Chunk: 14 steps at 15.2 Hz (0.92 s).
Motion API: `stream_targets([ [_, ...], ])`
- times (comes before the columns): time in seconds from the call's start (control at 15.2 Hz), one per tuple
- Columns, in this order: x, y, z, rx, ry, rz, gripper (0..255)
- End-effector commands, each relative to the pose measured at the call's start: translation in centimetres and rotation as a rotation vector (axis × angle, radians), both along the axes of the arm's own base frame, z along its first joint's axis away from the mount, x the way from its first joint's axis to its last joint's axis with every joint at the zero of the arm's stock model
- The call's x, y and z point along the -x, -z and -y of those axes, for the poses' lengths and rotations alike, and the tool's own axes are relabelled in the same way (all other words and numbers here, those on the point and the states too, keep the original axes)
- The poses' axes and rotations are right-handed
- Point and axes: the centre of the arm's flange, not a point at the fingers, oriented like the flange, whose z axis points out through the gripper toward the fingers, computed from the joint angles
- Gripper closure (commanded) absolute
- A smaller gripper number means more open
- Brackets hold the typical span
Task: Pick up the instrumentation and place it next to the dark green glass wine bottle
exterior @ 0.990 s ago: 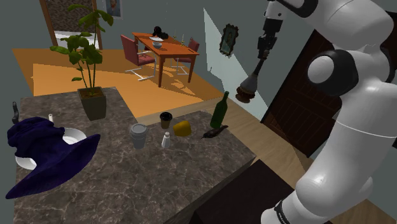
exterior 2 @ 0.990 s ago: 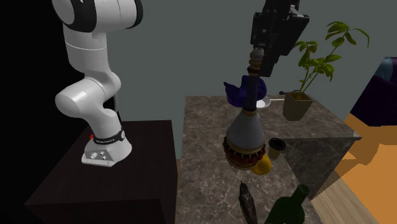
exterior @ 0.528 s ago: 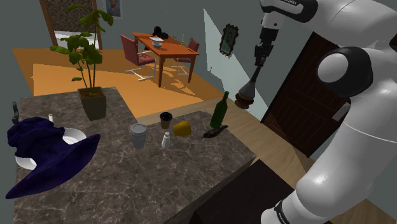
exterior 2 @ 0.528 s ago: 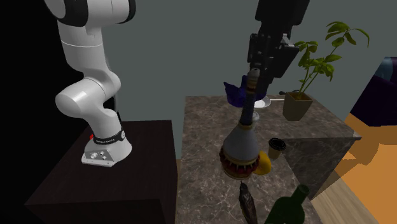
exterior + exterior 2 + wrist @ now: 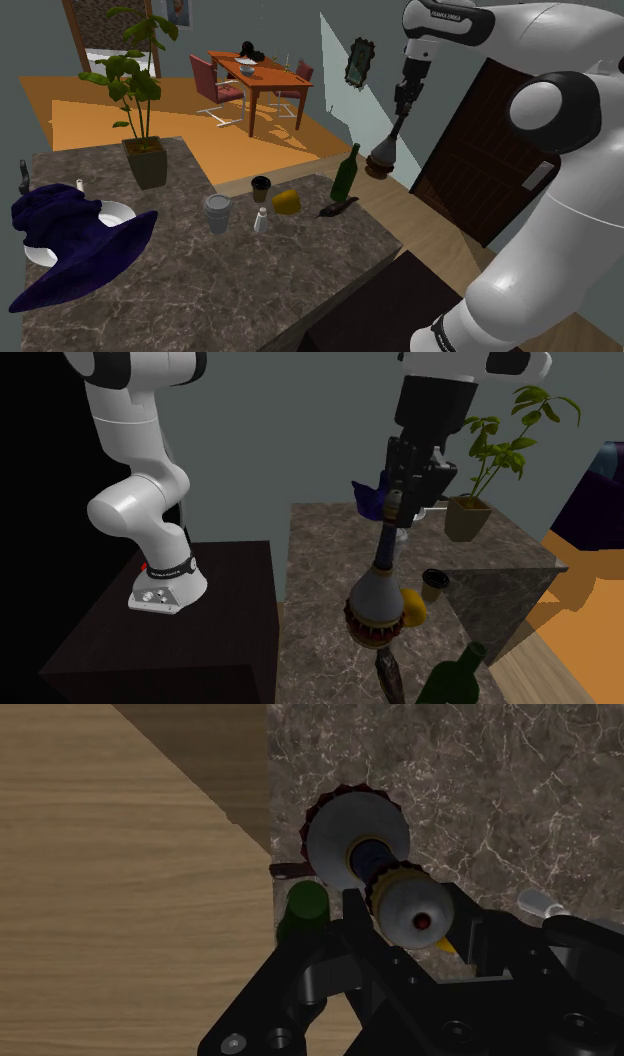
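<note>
Hand (image 5: pixel 403 108) black, pointing down, closed on the upper neck of the instrument (image 5: pixel 381 160). In the wrist view the two fingers clasp the neck's grey knobbed end from either side. The hand sits high above the tabletop's corner at the shoulder view's right.

Arm (image 5: pixel 560 200): white with dark joints. It rises from the stand (image 5: pixel 200 637) and arches over the tabletop.

Tabletop (image 5: pixel 220 290): dark veined stone, with wood floor (image 5: pixel 120 854) beyond its edge.

Hat (image 5: pixel 70 245): purple, pointed, lying at the shoulder view's left, partly over a white dish (image 5: pixel 118 212).

Plant (image 5: pixel 140 110): leafy, in a dark square pot at the far side.

Instrument: hangs straight down from the hand, neck up and round pale body lowest, with a dark red rim around the body. It is clear of the tabletop.
- Shoulder view: the body is just right of the bottle (image 5: pixel 345 173), about level with its neck, and a gap shows between them.
- Wrist view: the body is over the tabletop's edge, with the bottle's green top just beside it.
- Second exterior view: the body hovers over the dark strip (image 5: pixel 386 670), close to the yellow lump (image 5: pixel 413 607).

Bottle: dark green, upright near the tabletop's edge.

Small things: grey cup (image 5: pixel 217 213), dark cup (image 5: pixel 261 188), yellow lump and white shaker (image 5: pixel 261 220) sit in a loose cluster between plant and bottle. The dark strip lies at the bottle's foot.
</note>
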Motion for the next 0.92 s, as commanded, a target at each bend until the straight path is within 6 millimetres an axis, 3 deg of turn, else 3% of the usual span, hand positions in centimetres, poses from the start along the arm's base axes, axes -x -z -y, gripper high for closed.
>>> stream_targets([
  [0.0, 0.0, 1.1, -0.1, 0.001, 0.0, 0.002, 255],
  [0.86, 0.0, 8.0, -0.1, 0.001, 0.0, 0.002, 255],
])
